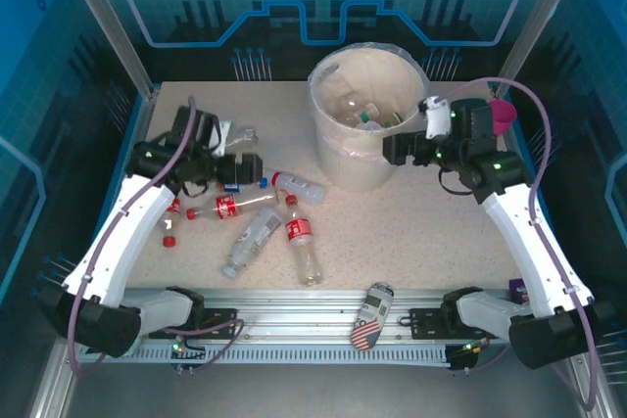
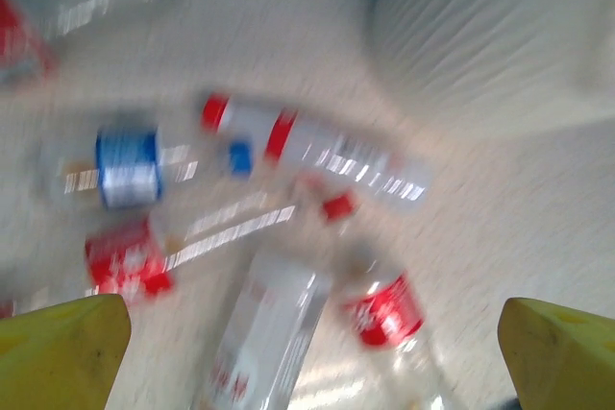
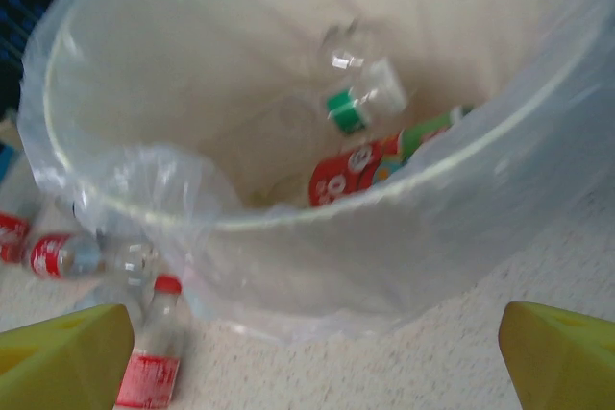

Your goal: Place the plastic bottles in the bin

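Observation:
Several plastic bottles lie loose on the table left of centre: a red-capped one, a red-labelled one, a clear one and another red-labelled one. My left gripper hovers open over them; its view is blurred and shows a blue-labelled bottle, a clear bottle and a red-labelled bottle below the open left gripper. The cream bin stands at the back. My right gripper is open and empty beside its right wall. Inside the bin lie a red-labelled bottle and a green-capped one.
A stars-and-stripes can lies at the front edge by the rail. A pink cup stands behind my right arm. A red-capped bottle lies by my left arm. Another bottle lies just left of the bin.

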`<state>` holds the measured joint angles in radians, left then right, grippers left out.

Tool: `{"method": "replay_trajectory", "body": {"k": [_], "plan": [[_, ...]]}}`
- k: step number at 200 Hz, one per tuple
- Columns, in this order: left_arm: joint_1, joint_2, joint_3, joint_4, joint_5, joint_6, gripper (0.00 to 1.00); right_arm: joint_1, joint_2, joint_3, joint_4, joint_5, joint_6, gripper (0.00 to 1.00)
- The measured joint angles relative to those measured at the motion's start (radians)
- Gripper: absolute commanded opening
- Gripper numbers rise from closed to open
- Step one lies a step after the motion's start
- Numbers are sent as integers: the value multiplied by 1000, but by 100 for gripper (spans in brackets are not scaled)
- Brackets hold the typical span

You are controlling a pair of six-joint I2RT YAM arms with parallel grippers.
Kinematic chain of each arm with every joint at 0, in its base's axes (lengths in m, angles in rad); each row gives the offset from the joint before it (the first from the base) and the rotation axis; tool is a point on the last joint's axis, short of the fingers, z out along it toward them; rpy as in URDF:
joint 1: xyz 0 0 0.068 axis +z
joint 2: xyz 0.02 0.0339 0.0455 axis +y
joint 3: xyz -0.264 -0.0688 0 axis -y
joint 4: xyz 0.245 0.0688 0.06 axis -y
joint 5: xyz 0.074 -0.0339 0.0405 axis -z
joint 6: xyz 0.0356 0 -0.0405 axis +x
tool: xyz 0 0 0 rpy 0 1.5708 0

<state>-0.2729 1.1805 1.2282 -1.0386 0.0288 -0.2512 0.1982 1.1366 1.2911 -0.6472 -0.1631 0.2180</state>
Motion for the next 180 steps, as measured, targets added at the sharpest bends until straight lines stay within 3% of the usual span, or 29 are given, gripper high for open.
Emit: {"method": "replay_trajectory", "body": {"k": [42,74,129,167,180], "plan": [[-81,-37,-214,-25,-51,-142,97,-53,-2,10,70,-22,31,98],[-94,-37,-341,18,-56,-210,95,-75,-2,-2,98,-47,56,98],[-137,41,-427,162,-63,-244,87,-129,2,-19,129,-99,83,98],[-181,127,-429,226,-68,-237,79,-195,58,-19,180,-165,125,73],[-187,140,-433,241,-70,-237,75,-207,88,-13,197,-183,144,69]]}}
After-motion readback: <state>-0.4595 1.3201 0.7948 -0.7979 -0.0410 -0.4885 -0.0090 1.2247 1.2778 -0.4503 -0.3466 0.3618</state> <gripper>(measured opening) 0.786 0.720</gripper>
